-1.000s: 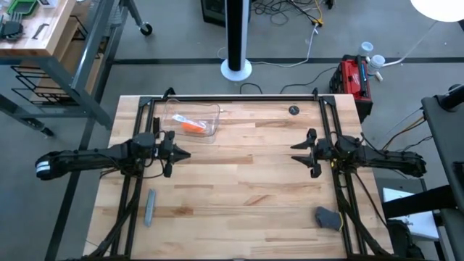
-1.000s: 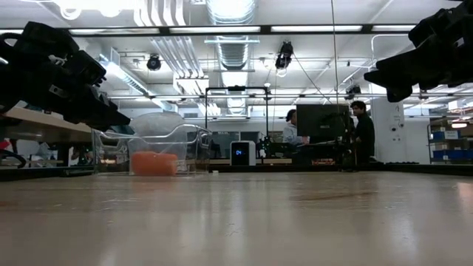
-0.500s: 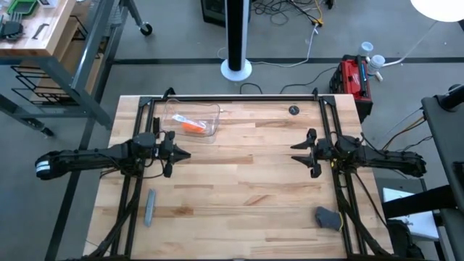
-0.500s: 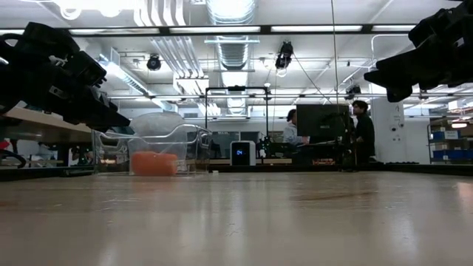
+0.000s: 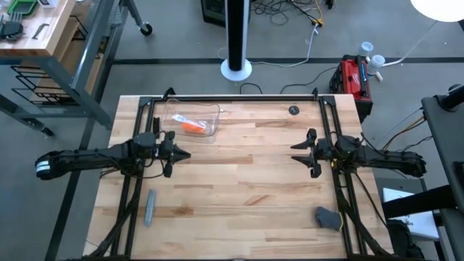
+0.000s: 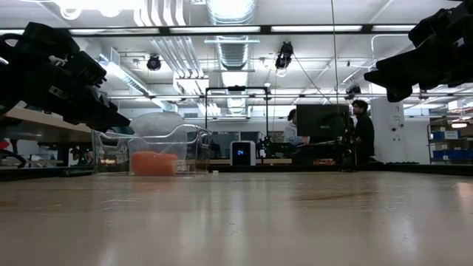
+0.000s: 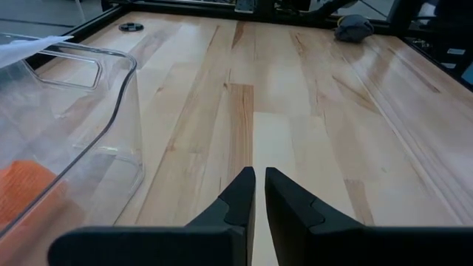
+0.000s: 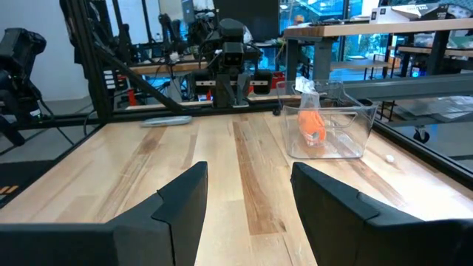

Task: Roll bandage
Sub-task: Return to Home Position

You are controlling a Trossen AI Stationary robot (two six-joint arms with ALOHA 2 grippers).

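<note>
— What are the jaws on the left arm (image 5: 87, 158) up to?

— All but closed. There's only a slit between the two fingers (image 7: 240, 198), and nothing is in them. They hang above the desk (image 5: 246, 188) and point across it at the other arm.

— And the jaws on the right arm (image 5: 384, 161)?

— Spread wide, and empty too. They face the left jaws, with a broad stretch of bare wood between the two.

— Where's the bandage (image 5: 193, 127)?

— In the clear bin (image 5: 215, 119), just beside the left jaws, off to their side towards the back rail. It's a small orange lump on the bin's floor, and crinkled clear plastic (image 8: 309, 92) sticks up above it. From the right jaws it's well off, across the desk and to one side. Neither pair is touching the bin.

— Anything else close by?

— A grey bar (image 5: 150, 206) lies flat on the wood on the other side of the left jaws from the bin, a bit behind them. A dark grey cloth (image 5: 328, 217) sits in a heap by the rail near the right arm, off to the side of its jaws.

— And farther out?

— A small black disc (image 5: 293, 110) sits near the back rail, nearer the right jaws than the left. Past the desk, two people (image 6: 362, 131) stand at a monitor deep in the room.
</note>
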